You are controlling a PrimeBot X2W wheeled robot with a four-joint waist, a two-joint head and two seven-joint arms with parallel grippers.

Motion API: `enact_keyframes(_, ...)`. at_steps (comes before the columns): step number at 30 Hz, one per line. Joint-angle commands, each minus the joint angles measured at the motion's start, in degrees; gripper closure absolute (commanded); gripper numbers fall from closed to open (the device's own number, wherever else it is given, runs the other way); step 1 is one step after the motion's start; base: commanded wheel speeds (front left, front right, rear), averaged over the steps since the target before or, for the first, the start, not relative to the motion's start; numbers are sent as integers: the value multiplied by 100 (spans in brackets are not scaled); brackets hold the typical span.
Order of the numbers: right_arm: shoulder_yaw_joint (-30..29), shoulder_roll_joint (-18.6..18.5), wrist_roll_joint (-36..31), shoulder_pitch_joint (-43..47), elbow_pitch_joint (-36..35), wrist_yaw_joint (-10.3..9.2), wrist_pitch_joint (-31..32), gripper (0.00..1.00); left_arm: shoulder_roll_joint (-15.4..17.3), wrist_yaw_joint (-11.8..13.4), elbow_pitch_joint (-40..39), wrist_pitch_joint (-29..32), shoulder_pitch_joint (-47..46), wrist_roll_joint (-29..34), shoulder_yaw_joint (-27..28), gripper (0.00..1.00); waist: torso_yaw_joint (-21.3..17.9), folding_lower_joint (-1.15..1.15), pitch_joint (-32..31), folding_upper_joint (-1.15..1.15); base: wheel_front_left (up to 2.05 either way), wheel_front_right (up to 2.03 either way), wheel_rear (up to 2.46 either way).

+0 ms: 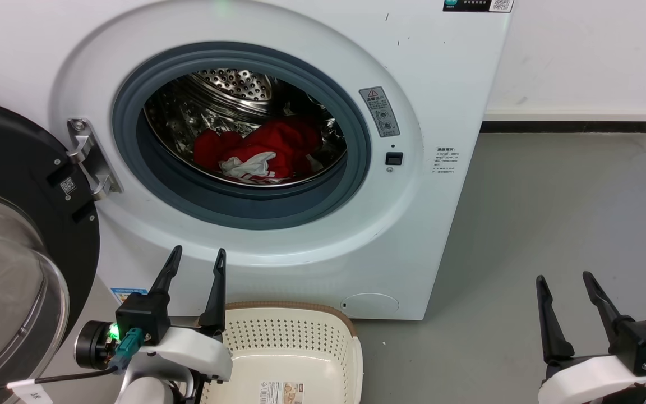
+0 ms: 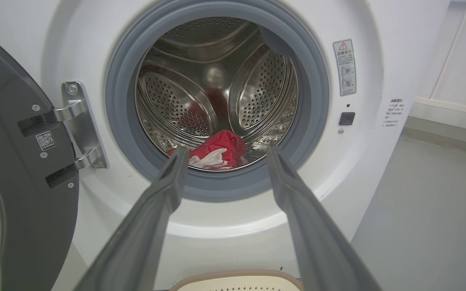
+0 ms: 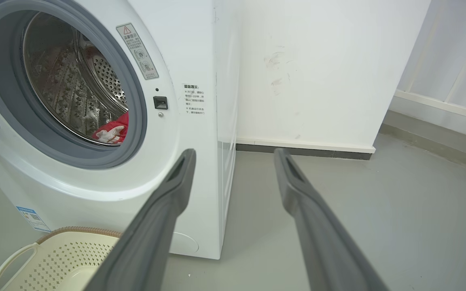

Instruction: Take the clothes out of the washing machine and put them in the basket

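**A:** Why does the basket (image 1: 292, 336) sit right under the washing machine's (image 1: 441, 84) opening?

**B:** Probably so the clothes (image 1: 261, 148), heaped red in the drum at upper middle, need only a short drop. The door (image 1: 20, 168) hangs wide at the left edge.

**A:** And the arms?

**B:** The left gripper (image 1: 198, 252), lower left, is spread and empty, aimed at the opening. The right gripper (image 1: 563, 278), lower right, is also spread, off beside the machine.

Your left gripper (image 1: 199, 249) and right gripper (image 1: 563, 276): tapered dark fingers (image 1: 216, 286), black mounts, white shells, teal plugs; green glow, perhaps an LED, behind the left fingers.
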Motion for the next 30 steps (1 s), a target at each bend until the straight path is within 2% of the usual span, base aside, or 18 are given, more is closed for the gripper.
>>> enact_keyframes(1,-3,10,-85,84,-39,-2,-26,0,9,21,5,-46,-104,91,-3,0,3,0,0,0,0,0,0)
enact_keyframes(7,-20,11,-289,85,-54,-3,-39,0,-17,21,80,-102,-97,261,56,0,15,0,1,0,0,0,0)
enact_keyframes(30,-17,11,-134,48,48,-3,-36,0,-73,-41,243,-112,-124,253,182,0,17,0,86,0,0,0,0)
